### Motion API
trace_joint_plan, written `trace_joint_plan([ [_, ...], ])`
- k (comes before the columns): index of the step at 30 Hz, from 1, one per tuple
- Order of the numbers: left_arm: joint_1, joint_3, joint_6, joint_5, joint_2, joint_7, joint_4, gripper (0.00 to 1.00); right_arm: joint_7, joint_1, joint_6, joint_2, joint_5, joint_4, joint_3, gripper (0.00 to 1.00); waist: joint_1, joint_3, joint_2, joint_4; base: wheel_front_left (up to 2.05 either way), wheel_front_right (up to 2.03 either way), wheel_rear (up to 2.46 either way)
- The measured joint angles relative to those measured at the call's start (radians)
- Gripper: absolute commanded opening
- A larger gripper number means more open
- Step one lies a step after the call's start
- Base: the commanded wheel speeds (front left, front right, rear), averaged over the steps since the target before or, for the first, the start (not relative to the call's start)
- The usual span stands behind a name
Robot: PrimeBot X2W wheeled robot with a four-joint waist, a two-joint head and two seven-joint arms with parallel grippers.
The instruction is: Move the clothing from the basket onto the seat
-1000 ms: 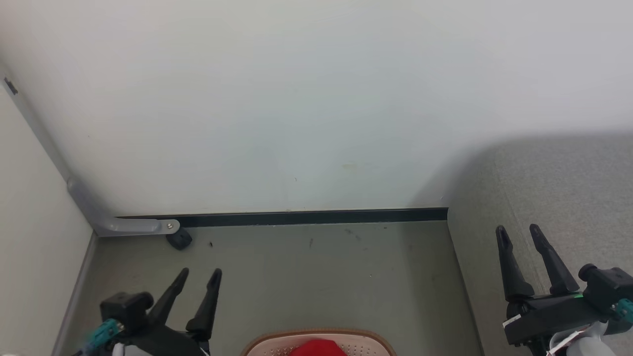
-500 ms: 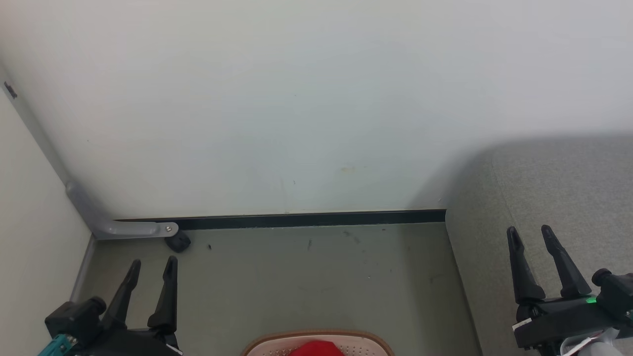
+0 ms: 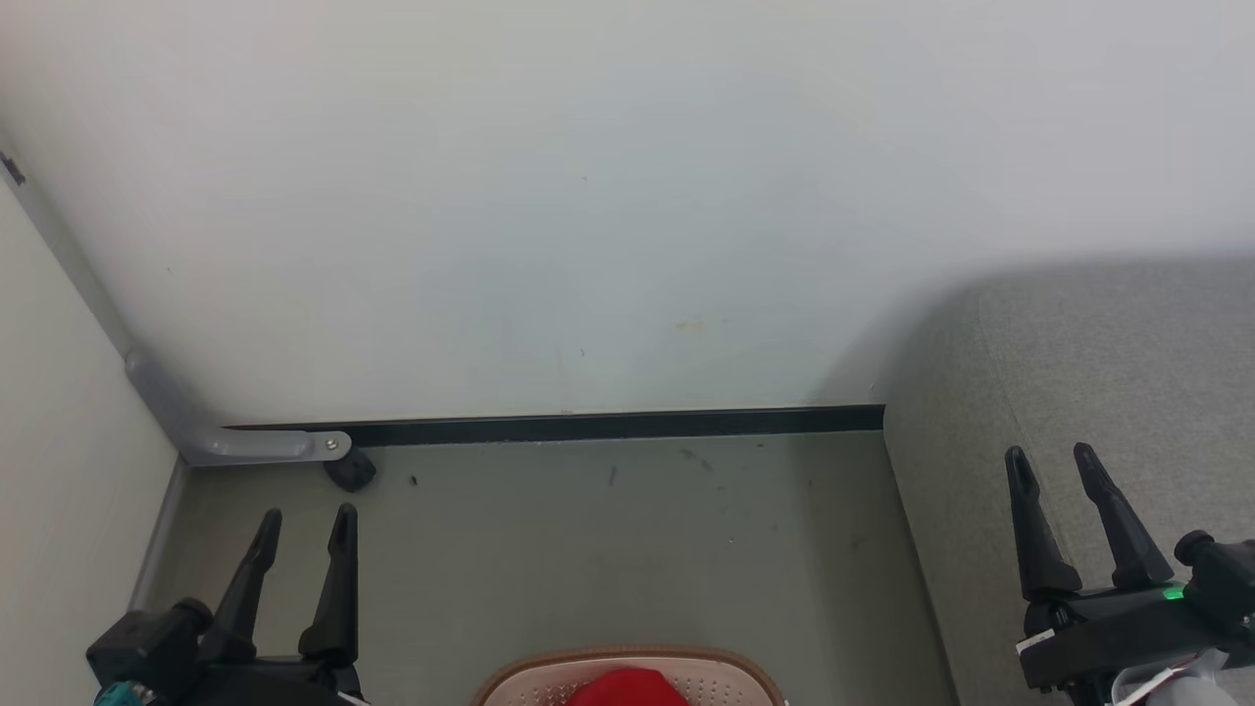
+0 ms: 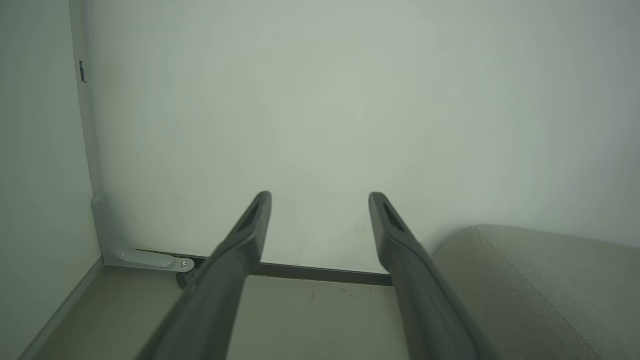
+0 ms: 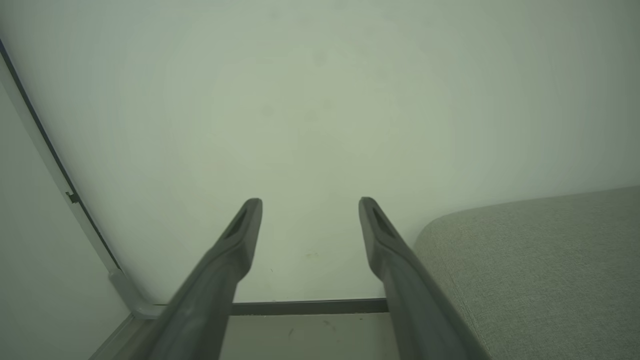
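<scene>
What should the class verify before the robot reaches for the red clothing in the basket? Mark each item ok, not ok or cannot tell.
1. Left gripper open and empty: ok.
2. Right gripper open and empty: ok.
3. Red clothing lying in the basket: ok, at the head view's bottom edge.
4. Whole basket framed for aiming: not ok; the bottom edge cuts off most of it.
5. Either gripper over the basket: not ok; both stand off to its sides.
6. Grey seat ready to receive clothing: cannot tell; the part in view is bare, the rest runs out of frame.
</scene>
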Motion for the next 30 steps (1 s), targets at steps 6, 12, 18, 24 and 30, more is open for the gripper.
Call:
trace_joint_plan([
  [6, 0.006, 0.007, 0.001, 0.012, -0.006, 0.0, -0.017, 1.0, 0.0, 0.0, 0.0, 0.0, 0.0, -0.004, 0.005, 1.0, 0.0, 0.007, 0.0, -0.003, 0.0, 0.0, 0.0],
  [12, 0.023, -0.021, -0.013, 0.015, -0.01, 0.0, -0.014, 1.0, 0.0, -0.002, 0.0, 0.001, -0.007, -0.028, 0.021, 1.0, 0.0, 0.032, 0.0, -0.01, 0.0, 0.0, 0.0],
  [18, 0.007, -0.061, -0.044, 0.018, -0.022, 0.005, 0.059, 1.0, 0.0, -0.013, 0.0, 0.004, -0.007, -0.046, 0.035, 1.0, 0.0, 0.076, 0.0, -0.023, 0.0, 0.0, 0.0],
  [24, -0.068, -0.096, -0.068, 0.018, -0.048, 0.041, 0.155, 1.0, 0.0, -0.049, 0.0, 0.012, -0.015, -0.057, 0.04, 1.0, 0.0001, 0.131, 0.0, -0.043, 0.0, 0.0, 0.0],
  [30, -0.131, -0.152, -0.105, 0.03, -0.064, 0.097, 0.267, 1.0, 0.0, -0.082, 0.0, 0.019, -0.018, -0.069, 0.042, 1.0, 0.0001, 0.196, 0.0001, -0.068, 0.0, 0.0, 0.0],
])
